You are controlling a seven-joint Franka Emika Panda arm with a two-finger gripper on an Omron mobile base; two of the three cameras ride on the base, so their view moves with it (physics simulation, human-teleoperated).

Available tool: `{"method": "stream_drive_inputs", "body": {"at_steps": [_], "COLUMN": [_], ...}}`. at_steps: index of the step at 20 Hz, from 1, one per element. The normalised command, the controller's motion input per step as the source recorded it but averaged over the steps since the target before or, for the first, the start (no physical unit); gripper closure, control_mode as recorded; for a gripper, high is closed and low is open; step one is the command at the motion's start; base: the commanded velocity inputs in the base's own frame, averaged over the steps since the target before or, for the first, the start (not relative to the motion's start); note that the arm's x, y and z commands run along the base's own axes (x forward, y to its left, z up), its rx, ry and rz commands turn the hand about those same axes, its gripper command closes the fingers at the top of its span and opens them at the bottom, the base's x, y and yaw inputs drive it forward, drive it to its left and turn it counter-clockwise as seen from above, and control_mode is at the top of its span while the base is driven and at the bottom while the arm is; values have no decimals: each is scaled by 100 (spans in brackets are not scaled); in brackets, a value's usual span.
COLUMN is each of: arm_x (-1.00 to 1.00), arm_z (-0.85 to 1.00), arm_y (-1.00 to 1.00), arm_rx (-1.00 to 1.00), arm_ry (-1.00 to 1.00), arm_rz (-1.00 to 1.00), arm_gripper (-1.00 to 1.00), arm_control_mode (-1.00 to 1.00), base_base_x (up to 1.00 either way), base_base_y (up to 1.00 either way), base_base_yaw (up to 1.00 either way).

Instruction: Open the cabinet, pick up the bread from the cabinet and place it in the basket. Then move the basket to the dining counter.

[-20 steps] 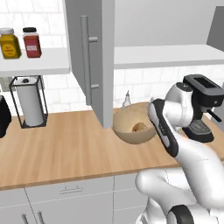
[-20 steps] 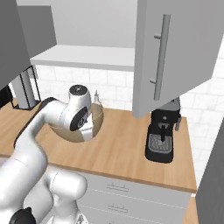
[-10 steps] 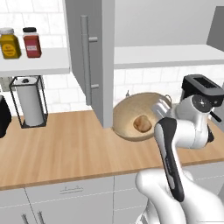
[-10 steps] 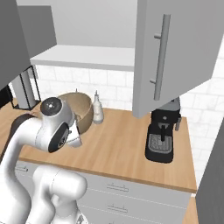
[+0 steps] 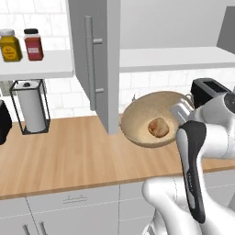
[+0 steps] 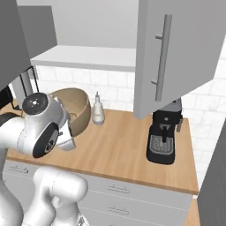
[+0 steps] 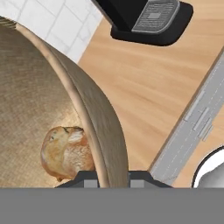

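Bread (image 5: 158,127) lies inside the basket (image 5: 137,119), which is tilted up off the wood surface (image 5: 69,156), right of the open cabinet (image 5: 98,59) door. Tool (image 7: 106,177) pinches the basket's rim, left of the coffee machine (image 6: 164,132).

Base cams flank arm, share basket (image 5: 153,120); hand cam close.

basket (image 5: 142,123): lifted off the worktop, now tilted with its opening facing the left base camera | bread (image 5: 158,127): rolled against the low wall | gripper (image 7: 106,175): clamped on rim, swung right
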Motion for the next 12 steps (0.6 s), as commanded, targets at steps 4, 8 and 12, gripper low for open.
{"method": "stream_drive_inputs", "body": {"at_steps": [4,8,12], "arm_x": [-55,-52,-30], "arm_z": [18,3,0], "arm_y": [-7,-3,0], "arm_rx": [0,0,1], "arm_ry": [-2,-1,-1], "arm_rz": [-2,0,0], "arm_gripper": [100,100,100], "arm_control_mode": [-100,-100,100], "base_base_x": [0,0,-47], "base_base_y": [0,0,6], "base_base_yaw": [0,0,0]}}
